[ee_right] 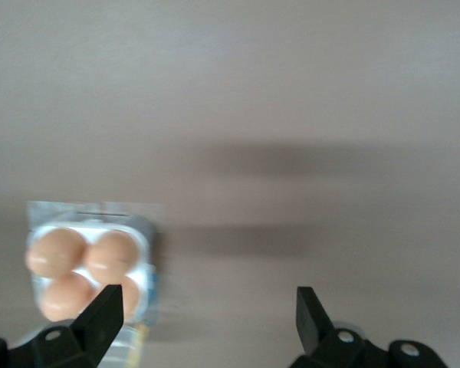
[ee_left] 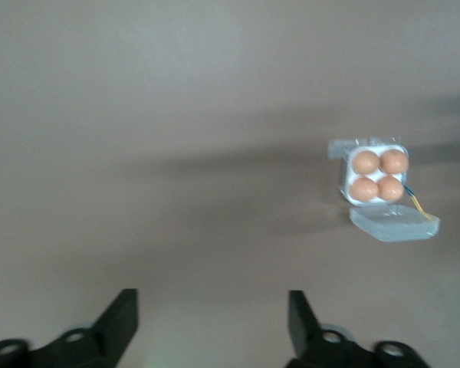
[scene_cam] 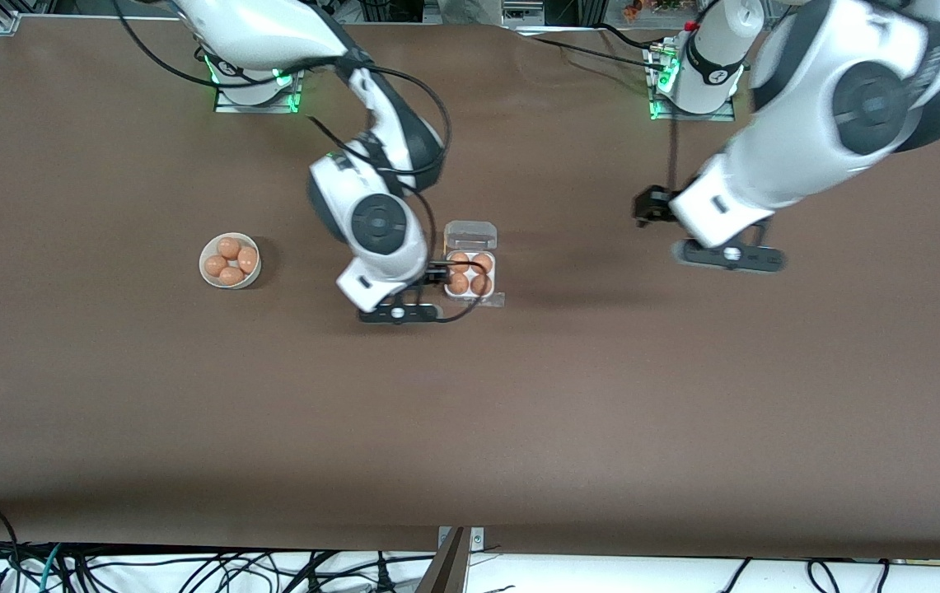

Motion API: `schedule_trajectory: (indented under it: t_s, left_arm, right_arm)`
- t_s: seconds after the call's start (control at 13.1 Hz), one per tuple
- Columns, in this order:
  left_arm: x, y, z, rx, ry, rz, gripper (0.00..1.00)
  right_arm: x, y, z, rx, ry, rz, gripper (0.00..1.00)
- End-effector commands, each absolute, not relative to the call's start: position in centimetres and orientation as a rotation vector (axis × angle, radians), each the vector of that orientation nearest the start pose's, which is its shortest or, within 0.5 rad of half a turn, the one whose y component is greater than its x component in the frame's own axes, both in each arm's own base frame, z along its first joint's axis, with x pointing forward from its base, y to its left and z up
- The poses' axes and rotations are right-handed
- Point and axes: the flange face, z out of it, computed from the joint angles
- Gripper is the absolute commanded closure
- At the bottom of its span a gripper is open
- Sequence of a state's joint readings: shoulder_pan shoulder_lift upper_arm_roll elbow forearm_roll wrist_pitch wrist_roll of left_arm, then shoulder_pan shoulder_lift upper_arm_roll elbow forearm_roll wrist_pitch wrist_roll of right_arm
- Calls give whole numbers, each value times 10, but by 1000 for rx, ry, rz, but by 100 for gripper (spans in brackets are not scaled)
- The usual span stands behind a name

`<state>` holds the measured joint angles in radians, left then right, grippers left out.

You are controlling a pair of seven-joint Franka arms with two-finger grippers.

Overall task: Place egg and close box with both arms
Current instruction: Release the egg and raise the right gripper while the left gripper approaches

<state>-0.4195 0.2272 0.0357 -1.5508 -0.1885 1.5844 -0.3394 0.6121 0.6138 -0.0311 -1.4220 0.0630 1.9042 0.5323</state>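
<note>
Both tools are wide and hold nothing: the right tool (scene_cam: 439,274) is just beside the box (scene_cam: 470,262), and the left tool (scene_cam: 649,207) moves over the bare brown tabletop (scene_cam: 519,395). All four cups hold an egg (scene_cam: 459,282). Its clear lid (scene_cam: 470,235) is up, so I think only closing is left.

right end effector (ee_right: 207,314) low over the table, fingers spread, left end effector (ee_left: 211,318) raised, fingers apart
</note>
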Motion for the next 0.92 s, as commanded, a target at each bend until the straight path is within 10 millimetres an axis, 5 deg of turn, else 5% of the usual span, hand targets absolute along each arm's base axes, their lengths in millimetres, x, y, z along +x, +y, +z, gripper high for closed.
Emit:
schedule_trajectory:
  t_s: [0.0, 0.15, 0.38, 0.61, 0.84]
  left_arm:
    - [532, -328, 468, -3128, -176, 524, 78]
    - [512, -369, 441, -3094, -214, 614, 100]
    - [492, -409, 399, -3052, -307, 798, 100]
    - [470, -445, 351, -2986, -310, 886, 100]
    - [483, -470, 322, -3010, -358, 942, 100]
  right_arm:
    - [567, 307, 369, -3169, -101, 229, 0]
    - [571, 244, 397, -3176, -128, 267, 0]
    - [582, 144, 441, -3116, -88, 351, 0]
    - [587, 74, 467, -3104, -81, 330, 0]
    - [585, 19, 490, -3084, -108, 350, 0]
